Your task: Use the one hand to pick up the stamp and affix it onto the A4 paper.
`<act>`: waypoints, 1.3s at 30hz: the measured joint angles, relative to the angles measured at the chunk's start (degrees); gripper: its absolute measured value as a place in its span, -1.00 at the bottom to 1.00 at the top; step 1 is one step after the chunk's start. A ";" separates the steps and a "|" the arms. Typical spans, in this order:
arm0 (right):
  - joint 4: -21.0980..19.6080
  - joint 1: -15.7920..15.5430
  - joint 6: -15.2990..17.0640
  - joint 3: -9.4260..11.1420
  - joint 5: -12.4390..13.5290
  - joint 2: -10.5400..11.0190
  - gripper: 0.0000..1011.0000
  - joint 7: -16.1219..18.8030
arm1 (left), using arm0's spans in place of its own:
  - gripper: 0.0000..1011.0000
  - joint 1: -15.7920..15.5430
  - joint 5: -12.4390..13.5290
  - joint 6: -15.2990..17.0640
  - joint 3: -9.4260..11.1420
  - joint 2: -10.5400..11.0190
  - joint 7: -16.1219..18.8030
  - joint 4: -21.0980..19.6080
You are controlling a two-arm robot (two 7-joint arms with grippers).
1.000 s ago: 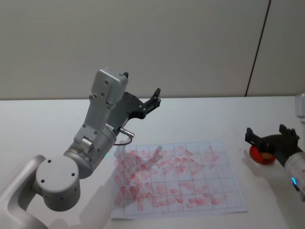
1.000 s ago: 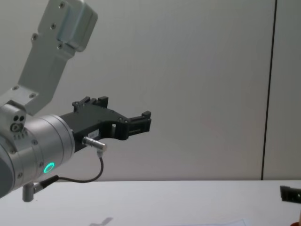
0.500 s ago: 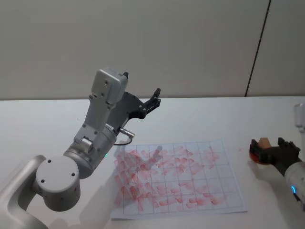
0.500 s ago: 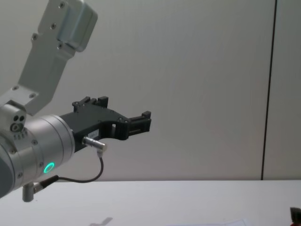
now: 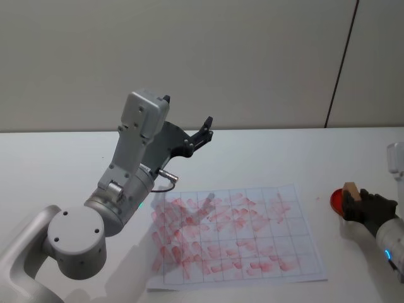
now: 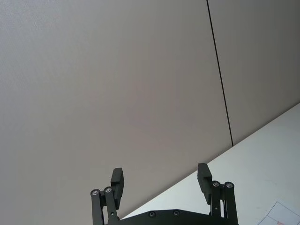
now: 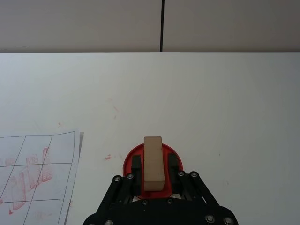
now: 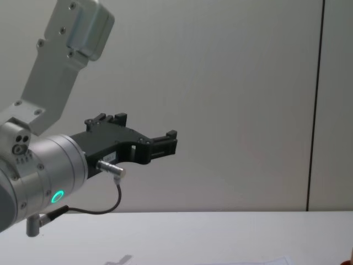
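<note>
While right hand closes around stamp (over red pad), left hand hangs raised.

No text can be read; the red marks on the A4 paper seem mere smudges, not letters

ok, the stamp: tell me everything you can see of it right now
The stamp is a small, plain tan-brown rectangular block that looks like wood, with no print visible on the faces shown. It stands upright between the fingers of the right end effector, which are still closing on its two sides. It sits over a round red ink pad on the white table; whether its base touches the pad cannot be told. The A4 paper lies apart, to the robot's left.
</note>
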 joint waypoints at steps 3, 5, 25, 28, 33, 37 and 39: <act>0.13 0.04 -0.06 0.03 -0.26 -0.09 -0.46 0.03 | 0.98 0.00 0.00 0.00 0.00 0.00 0.00 0.00; 0.20 0.07 -0.07 0.06 -0.41 -0.15 -0.54 0.04 | 0.98 0.00 0.00 0.00 0.00 0.00 0.00 0.00; 2.02 0.70 1.40 1.35 2.15 -0.84 -0.57 -0.77 | 0.98 0.00 0.00 0.00 0.00 0.00 0.00 0.00; 2.47 0.94 1.63 1.59 2.76 -0.91 -0.57 -0.76 | 0.98 0.00 0.00 0.00 0.00 0.00 0.00 0.00; 2.88 1.12 1.87 1.87 3.30 -1.00 -0.57 -0.48 | 0.98 0.00 0.00 0.00 0.00 0.00 0.00 0.00; 2.90 1.18 1.97 2.05 3.53 -1.03 -0.57 -0.07 | 0.98 0.00 0.00 0.00 0.00 0.00 0.00 0.00; 2.60 1.15 2.05 2.16 3.54 -1.02 -0.57 0.05 | 0.98 0.00 0.00 0.00 0.00 0.00 0.00 0.00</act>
